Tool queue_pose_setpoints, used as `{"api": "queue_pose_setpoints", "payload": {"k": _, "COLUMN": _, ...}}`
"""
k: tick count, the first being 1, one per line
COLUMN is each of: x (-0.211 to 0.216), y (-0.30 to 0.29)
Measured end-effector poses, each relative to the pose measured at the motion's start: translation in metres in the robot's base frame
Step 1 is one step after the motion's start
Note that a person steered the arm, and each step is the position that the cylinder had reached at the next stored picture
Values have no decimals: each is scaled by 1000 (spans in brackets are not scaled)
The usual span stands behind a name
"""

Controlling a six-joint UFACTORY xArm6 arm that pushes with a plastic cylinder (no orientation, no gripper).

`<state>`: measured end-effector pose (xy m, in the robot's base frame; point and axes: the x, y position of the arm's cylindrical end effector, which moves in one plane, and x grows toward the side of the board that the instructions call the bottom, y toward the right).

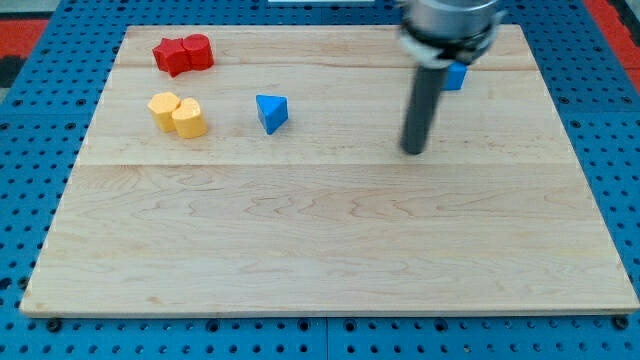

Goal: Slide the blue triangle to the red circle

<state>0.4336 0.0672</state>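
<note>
The blue triangle [271, 112] lies on the wooden board [330, 240], left of centre in the upper half. The red circle [199, 50] stands at the upper left, touching a red star-like block [172, 56] on its left. My tip [413, 150] rests on the board well to the right of the blue triangle, about a quarter of the board's width away, and touches no block.
Two yellow blocks [178, 113] sit together left of the blue triangle, below the red pair. Another blue block [455, 76] shows partly behind the rod at the upper right. A blue pegboard surface [30, 150] surrounds the board.
</note>
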Motion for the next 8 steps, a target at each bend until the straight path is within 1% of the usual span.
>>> {"api": "queue_pose_setpoints", "payload": {"k": 1, "x": -5, "y": -112}}
{"api": "queue_pose_setpoints", "payload": {"k": 2, "x": -42, "y": -128}}
{"api": "queue_pose_setpoints", "payload": {"k": 3, "x": -68, "y": -115}}
{"api": "queue_pose_setpoints", "payload": {"k": 4, "x": -91, "y": -117}}
{"api": "queue_pose_setpoints", "payload": {"k": 5, "x": -97, "y": -158}}
{"api": "queue_pose_setpoints", "payload": {"k": 6, "x": -94, "y": -166}}
{"api": "queue_pose_setpoints", "payload": {"k": 7, "x": -97, "y": -198}}
{"api": "queue_pose_setpoints", "payload": {"k": 8, "x": -122, "y": -198}}
